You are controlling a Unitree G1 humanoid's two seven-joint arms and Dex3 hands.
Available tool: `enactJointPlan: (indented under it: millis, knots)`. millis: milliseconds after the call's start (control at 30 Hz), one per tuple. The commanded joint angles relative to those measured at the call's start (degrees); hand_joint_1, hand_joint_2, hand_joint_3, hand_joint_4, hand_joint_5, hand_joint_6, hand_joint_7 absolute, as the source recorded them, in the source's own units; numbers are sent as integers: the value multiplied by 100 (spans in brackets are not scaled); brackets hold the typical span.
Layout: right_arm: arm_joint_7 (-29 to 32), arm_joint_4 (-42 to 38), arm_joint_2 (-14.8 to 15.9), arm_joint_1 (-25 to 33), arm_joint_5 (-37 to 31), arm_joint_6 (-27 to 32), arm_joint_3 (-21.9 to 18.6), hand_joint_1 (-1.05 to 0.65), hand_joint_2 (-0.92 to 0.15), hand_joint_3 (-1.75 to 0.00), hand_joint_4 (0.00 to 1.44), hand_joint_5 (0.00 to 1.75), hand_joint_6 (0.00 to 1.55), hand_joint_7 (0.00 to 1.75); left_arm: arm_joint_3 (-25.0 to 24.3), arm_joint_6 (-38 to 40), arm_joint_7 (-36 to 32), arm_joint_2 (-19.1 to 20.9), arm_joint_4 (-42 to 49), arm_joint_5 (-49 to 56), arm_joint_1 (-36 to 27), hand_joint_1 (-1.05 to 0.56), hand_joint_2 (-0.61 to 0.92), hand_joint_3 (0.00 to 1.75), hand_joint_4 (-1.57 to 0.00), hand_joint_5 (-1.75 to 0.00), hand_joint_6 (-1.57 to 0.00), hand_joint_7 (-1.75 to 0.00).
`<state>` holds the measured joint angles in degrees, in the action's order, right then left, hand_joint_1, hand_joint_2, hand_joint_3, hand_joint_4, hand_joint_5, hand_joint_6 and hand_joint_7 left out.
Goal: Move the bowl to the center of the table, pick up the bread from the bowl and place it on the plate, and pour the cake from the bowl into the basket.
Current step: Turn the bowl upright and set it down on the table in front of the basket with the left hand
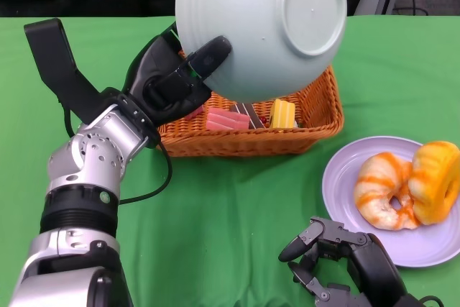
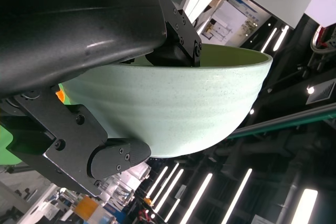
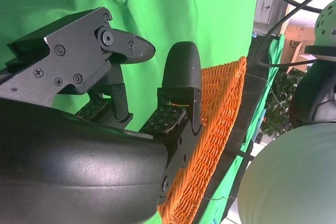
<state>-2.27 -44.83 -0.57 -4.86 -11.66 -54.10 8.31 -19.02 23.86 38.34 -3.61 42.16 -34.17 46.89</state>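
the left hand [image 1: 176, 77] grips the pale green bowl [image 1: 262, 26] by its rim, holding it tipped over above the orange wicker basket [image 1: 251, 131], its base facing the camera. pieces of cake [image 1: 248, 116] lie in the basket. the bread [image 1: 410, 185] sits on the lilac plate [image 1: 345, 177]. the right hand [image 1: 345, 260] rests low beside the plate, fingers loosely apart, holding nothing.

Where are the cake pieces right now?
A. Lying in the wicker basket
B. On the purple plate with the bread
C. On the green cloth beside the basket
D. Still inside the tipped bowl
A: the head view shows the cake pieces lying in the basket, under the bowl that the left hand holds tipped; the plate carries only bread.
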Motion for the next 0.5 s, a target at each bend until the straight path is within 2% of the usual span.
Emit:
enactJointPlan:
  millis: [33,300,500]
  knots:
    - [40,86,81,-7,-6,-11,3,-6,-58,-78,87,132,83,102,-31,-54,38,25,-135,-121,169,-14,71,99,-63,-174,-71,-150]
    - [-40,274,77,54,68,105,0,-6,-59,-77,86,132,82,102,-20,-1,-46,23,-219,-120,208,-15,71,103,-65,-172,-70,-153]
    - [-101,572,74,131,133,169,-5,-7,-72,-62,76,139,72,109,-63,256,-395,-19,-420,-187,342,-12,74,101,-69,-167,-75,-147]
